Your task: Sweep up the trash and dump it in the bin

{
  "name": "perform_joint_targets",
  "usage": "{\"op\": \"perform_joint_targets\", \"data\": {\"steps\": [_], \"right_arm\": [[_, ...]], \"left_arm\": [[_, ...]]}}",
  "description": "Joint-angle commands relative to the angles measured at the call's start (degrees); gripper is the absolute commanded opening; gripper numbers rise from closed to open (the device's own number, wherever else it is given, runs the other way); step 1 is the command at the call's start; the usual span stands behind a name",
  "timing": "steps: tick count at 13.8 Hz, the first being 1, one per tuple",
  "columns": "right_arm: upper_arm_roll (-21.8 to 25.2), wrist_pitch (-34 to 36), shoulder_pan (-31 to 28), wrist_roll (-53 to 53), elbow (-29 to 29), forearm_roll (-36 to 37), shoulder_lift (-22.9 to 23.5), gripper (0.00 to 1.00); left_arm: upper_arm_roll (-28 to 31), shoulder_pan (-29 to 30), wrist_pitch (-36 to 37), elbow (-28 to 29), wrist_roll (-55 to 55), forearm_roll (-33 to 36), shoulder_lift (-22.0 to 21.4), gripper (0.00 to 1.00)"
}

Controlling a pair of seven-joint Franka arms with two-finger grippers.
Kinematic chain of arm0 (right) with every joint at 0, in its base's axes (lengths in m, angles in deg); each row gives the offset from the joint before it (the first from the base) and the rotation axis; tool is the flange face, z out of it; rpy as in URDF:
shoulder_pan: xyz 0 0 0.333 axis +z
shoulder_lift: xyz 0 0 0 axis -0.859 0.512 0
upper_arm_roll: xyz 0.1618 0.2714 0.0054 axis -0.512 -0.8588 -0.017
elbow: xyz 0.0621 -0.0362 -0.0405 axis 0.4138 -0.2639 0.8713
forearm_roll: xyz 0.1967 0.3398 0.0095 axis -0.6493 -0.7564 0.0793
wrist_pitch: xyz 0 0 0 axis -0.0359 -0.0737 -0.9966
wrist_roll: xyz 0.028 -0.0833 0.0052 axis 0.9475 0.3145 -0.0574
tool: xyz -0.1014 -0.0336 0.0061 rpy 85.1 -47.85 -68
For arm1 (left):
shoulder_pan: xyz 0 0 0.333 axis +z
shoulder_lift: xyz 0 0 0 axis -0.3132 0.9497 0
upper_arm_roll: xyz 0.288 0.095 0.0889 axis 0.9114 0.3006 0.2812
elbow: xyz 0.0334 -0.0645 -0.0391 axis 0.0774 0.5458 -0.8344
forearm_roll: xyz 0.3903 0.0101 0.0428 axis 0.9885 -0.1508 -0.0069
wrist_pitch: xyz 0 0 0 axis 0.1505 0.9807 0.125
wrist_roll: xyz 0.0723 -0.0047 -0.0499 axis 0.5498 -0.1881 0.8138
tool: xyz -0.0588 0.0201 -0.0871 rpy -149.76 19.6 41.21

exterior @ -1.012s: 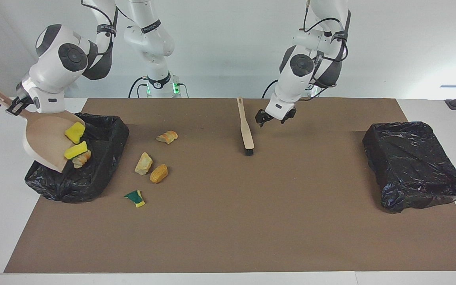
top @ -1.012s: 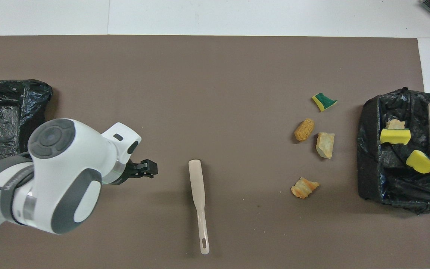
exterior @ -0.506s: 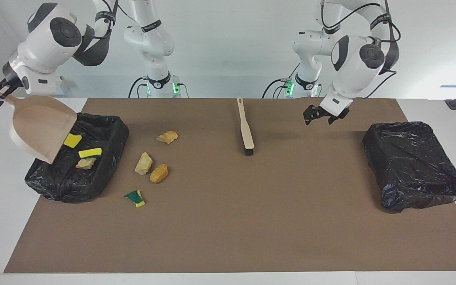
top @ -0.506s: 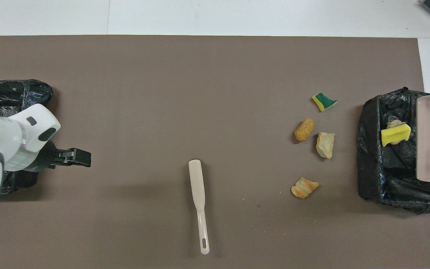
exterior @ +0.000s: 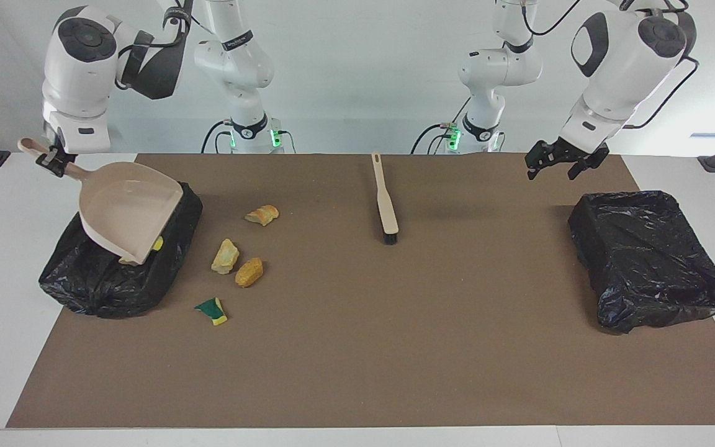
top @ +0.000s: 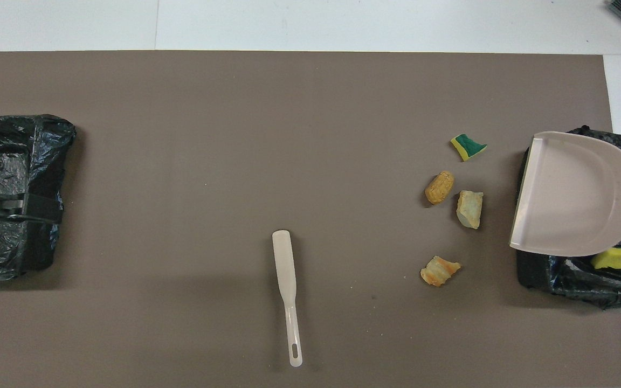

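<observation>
My right gripper is shut on the handle of the beige dustpan, which hangs empty and nearly level over the black bin at the right arm's end. A yellow trash bit peeks out of that bin beside the pan. Several trash scraps lie on the mat beside the bin: a green-and-yellow sponge piece, an orange chunk, a tan chunk and an orange-brown chunk. My left gripper hangs open and holds nothing, up by the bin at the left arm's end.
A beige brush lies mid-table, bristles pointing away from the robots. A second black-lined bin stands at the left arm's end. A brown mat covers the table.
The right arm emptied the tilted dustpan's scraps into the bin, then levelled the pan over it. The left gripper rose and swung from beside the brush toward the left arm's end.
</observation>
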Motion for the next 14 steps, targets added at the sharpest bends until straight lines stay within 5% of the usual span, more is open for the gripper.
{"op": "perform_joint_targets", "data": {"steps": [1, 8, 14], "right_arm": [[-1.6, 2.8, 2.2, -11.6, 0.6, -5.6, -0.3, 0.0], [-1.9, 4.9, 11.6, -49.9, 0.7, -20.7, 0.8, 0.0], [-1.9, 2.7, 25.0, -80.7, 9.1, -26.6, 13.2, 0.0]], "left_arm": [[-0.4, 1.1, 3.5, -5.7, -1.3, 0.8, 2.3, 1.0], [-0.4, 1.4, 3.5, -4.1, -0.8, 0.9, 1.0, 1.0], [-0.4, 1.3, 0.5, -4.7, -0.4, -0.4, 1.4, 1.0]]}}
